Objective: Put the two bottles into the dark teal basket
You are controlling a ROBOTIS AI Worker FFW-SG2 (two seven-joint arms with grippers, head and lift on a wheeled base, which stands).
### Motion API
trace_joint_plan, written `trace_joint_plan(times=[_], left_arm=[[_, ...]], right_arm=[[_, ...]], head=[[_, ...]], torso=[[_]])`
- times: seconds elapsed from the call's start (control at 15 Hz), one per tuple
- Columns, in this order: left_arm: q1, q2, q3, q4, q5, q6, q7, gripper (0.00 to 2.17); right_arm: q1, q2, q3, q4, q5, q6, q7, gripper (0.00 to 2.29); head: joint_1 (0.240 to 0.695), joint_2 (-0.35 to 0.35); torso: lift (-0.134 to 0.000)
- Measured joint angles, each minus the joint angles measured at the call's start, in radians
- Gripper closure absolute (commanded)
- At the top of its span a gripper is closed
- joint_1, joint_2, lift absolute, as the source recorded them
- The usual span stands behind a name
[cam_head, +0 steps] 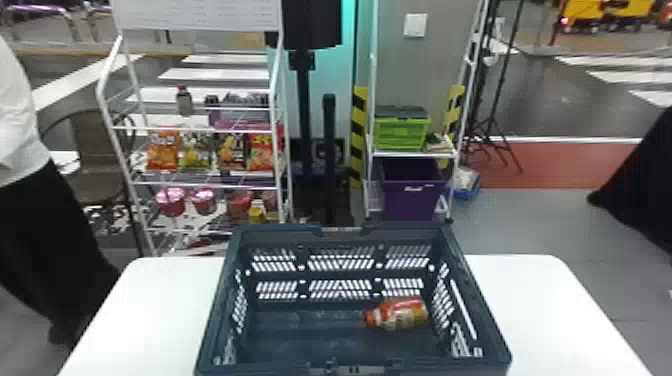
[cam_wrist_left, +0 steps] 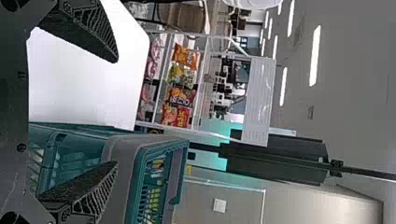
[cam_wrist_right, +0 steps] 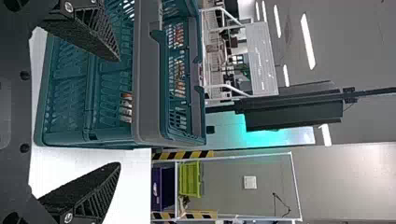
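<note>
Air separates the two fingers of the left gripper (cam_wrist_left: 116,112), which stand well spread and pinch nothing. One finger overlaps the near wall of the dark teal basket (cam_head: 212,320) in the left wrist view, its partner the white table (cam_head: 150,310). The right gripper (cam_wrist_right: 120,112) is likewise parted and free, its fingers framing the basket's side. With the basket set mid-table, between the two sets of jaws as I judge it, either arm should be able to drop something through its open top.

Just past the gap of the right jaws, behind slatted plastic, an orange bottle (cam_head: 397,314) lies on its side on the basket floor, near the right wall; probably let go there, since nothing grips it, and the walls would stop it rolling away. Where the second task bottle is, I cannot tell.

Far beyond both jaws, the white rack (cam_head: 112,110) keeps snack bags (cam_head: 163,150) lined up, presumably for display.
</note>
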Motion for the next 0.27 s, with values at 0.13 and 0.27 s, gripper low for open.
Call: trace_joint_plan(times=[0.13, 0.27], left_arm=[[0.0, -0.001, -0.001, 0.001, 0.0, 0.0, 0.0, 0.11], [0.0, -0.003, -0.001, 0.004, 0.0, 0.0, 0.001, 0.1]], right_arm=[[0.0, 0.0, 0.0, 0.001, 0.0, 0.0, 0.001, 0.09], [0.0, 0.0, 0.001, 0.002, 0.0, 0.0, 0.001, 0.09]], head=[[0.499, 0.0], [0.499, 0.0]], torso=[[0.0], [0.0]])
